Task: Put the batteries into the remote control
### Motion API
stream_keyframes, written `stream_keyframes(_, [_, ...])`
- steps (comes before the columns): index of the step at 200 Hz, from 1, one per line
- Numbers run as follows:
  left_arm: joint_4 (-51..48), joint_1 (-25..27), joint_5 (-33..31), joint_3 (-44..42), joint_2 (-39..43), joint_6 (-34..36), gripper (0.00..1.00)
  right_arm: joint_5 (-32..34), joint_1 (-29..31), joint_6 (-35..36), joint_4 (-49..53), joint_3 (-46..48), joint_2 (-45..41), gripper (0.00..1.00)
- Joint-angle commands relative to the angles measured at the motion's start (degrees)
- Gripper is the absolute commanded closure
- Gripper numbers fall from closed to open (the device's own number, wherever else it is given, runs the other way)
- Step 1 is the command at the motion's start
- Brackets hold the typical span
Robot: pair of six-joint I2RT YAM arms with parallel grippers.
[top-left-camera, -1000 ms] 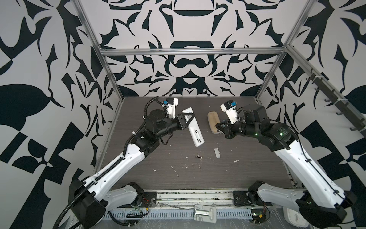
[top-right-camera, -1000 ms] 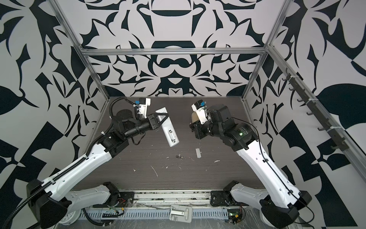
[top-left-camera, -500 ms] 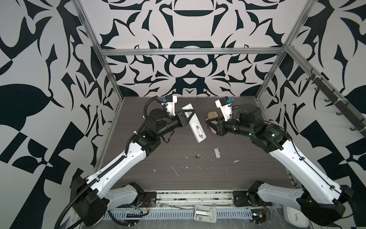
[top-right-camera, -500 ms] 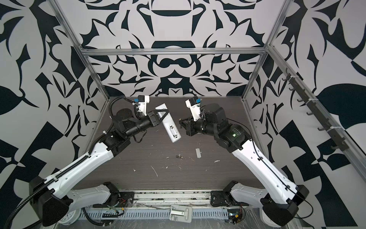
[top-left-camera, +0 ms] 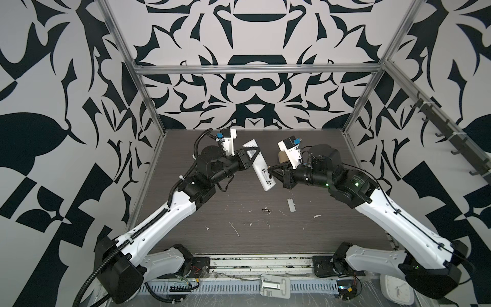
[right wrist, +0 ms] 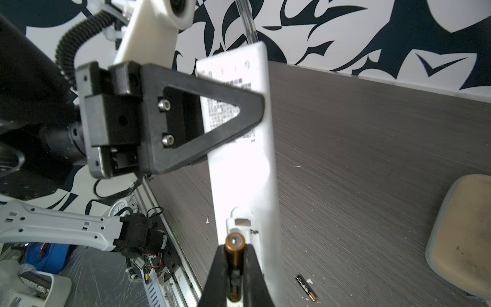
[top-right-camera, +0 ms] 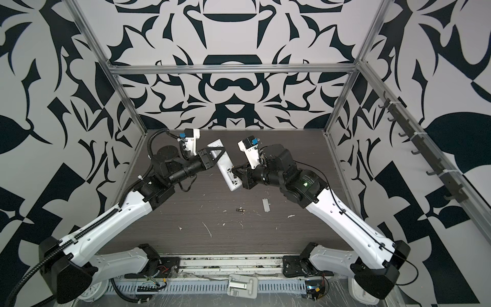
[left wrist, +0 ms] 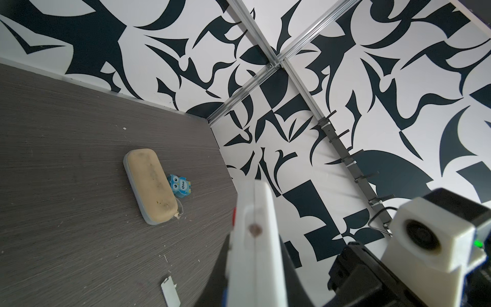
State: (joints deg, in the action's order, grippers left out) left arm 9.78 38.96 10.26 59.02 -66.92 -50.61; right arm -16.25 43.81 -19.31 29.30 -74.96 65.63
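Batteries are split: one battery (right wrist: 233, 265) sits pinched in the closed right gripper (top-left-camera: 271, 174), its metal tip at the open battery bay (right wrist: 240, 226) of the remote control (top-left-camera: 261, 172), while the second battery (top-left-camera: 266, 210) lies on the table (top-left-camera: 233, 194) below centre in both top views. My left gripper (top-left-camera: 254, 155) is clamped across the remote's faces, holding it tilted in the air near mid-frame. I judge each cell light, rigid and prone to roll, best gripped on its barrel; the remote is a light stiff shell, best held clear of the bay.
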Motion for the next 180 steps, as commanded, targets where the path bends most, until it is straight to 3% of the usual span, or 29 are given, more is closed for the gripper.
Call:
stream_keyframes(1, [2.15,-0.20,-0.68,0.62,1.43,-1.15,1.00,0.61,0.57,1.11,-3.00,0.52,-0.31,1.00])
stream_keyframes(180, [6.85,-0.29,0.18,-5.11,2.47,-1.25,1.00,1.20,0.57,6.47,-4.39,1.70,-2.81,1.00])
